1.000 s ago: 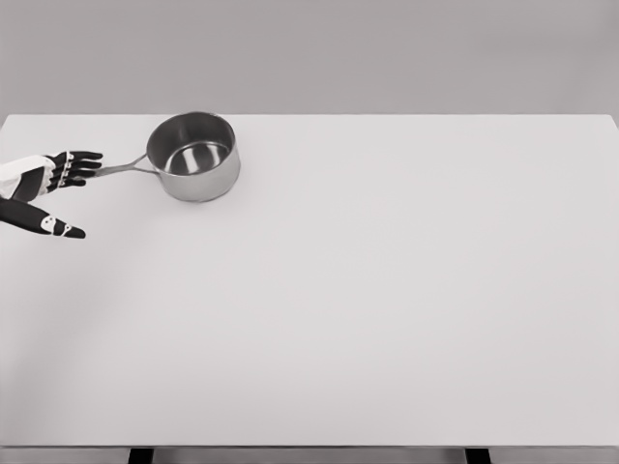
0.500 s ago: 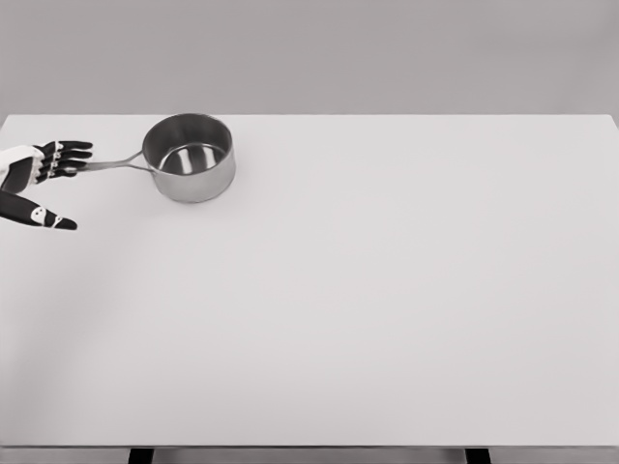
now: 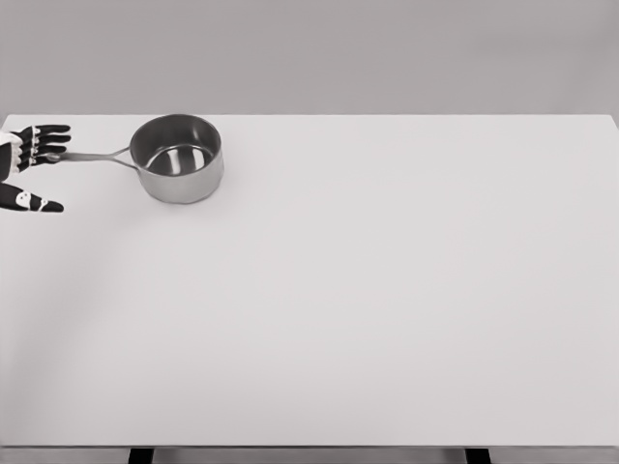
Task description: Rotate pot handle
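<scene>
A steel saucepan (image 3: 176, 159) stands at the table's back left, empty, with its thin handle (image 3: 92, 155) pointing straight left. My left hand (image 3: 34, 169) is at the picture's left edge. Its fingers (image 3: 44, 143) are held out straight against the tip of the handle, while the thumb (image 3: 34, 203) is stretched out well below the handle and clear of it. The wrist is cut off by the frame edge. My right hand does not show anywhere.
The white table (image 3: 387, 290) runs across the whole view; its left edge is just beyond my left hand and its far edge lies close behind the saucepan. A plain grey wall stands behind.
My left hand has moved left and away from me with the handle tip. The handle has swung from pointing down-left to level, and the saucepan has slid a little to the left.
</scene>
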`<action>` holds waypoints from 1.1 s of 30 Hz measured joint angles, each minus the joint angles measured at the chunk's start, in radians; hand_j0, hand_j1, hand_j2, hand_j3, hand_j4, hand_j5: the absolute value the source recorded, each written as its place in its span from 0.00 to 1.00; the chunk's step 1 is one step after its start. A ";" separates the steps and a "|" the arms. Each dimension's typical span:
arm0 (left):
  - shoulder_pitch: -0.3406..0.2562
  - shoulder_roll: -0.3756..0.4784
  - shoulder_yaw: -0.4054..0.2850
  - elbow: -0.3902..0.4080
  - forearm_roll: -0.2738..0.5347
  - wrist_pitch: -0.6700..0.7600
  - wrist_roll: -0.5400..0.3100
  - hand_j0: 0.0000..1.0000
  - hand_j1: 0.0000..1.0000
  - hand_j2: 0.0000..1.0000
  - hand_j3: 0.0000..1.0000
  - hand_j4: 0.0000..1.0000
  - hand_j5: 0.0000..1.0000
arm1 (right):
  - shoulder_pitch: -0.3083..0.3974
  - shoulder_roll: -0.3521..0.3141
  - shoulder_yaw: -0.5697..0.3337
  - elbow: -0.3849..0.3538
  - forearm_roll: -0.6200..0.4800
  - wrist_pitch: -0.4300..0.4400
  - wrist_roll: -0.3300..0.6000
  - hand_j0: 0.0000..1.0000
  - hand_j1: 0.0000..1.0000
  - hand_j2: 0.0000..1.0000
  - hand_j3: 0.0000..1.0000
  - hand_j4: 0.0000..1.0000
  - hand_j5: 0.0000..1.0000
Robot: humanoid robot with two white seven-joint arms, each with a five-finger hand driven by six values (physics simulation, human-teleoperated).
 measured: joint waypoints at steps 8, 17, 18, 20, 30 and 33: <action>-0.041 -0.078 0.045 0.078 -0.007 0.004 0.000 1.00 1.00 1.00 1.00 1.00 1.00 | 0.000 0.000 0.000 0.000 0.000 0.000 0.000 1.00 1.00 1.00 1.00 1.00 1.00; -0.048 -0.150 0.104 0.153 -0.042 0.006 0.000 1.00 1.00 1.00 1.00 1.00 1.00 | 0.000 0.000 -0.001 0.000 0.000 0.000 0.000 1.00 1.00 1.00 1.00 1.00 1.00; -0.048 -0.155 0.107 0.159 -0.053 0.006 0.000 1.00 1.00 1.00 1.00 1.00 1.00 | 0.000 0.000 0.000 0.000 0.000 0.000 0.000 1.00 1.00 1.00 1.00 1.00 1.00; -0.048 -0.166 0.112 0.172 -0.072 0.007 0.000 1.00 1.00 1.00 1.00 1.00 1.00 | 0.000 0.000 0.000 0.000 0.000 0.000 0.000 1.00 1.00 1.00 1.00 1.00 1.00; -0.049 -0.197 0.119 0.231 -0.123 0.007 0.000 1.00 1.00 1.00 1.00 1.00 1.00 | 0.000 0.000 0.000 0.000 0.000 0.000 0.000 1.00 1.00 1.00 1.00 1.00 1.00; -0.052 -0.198 0.129 0.243 -0.126 0.008 0.000 1.00 1.00 1.00 1.00 1.00 1.00 | 0.000 0.000 0.000 0.000 0.000 0.000 0.000 1.00 1.00 1.00 1.00 1.00 1.00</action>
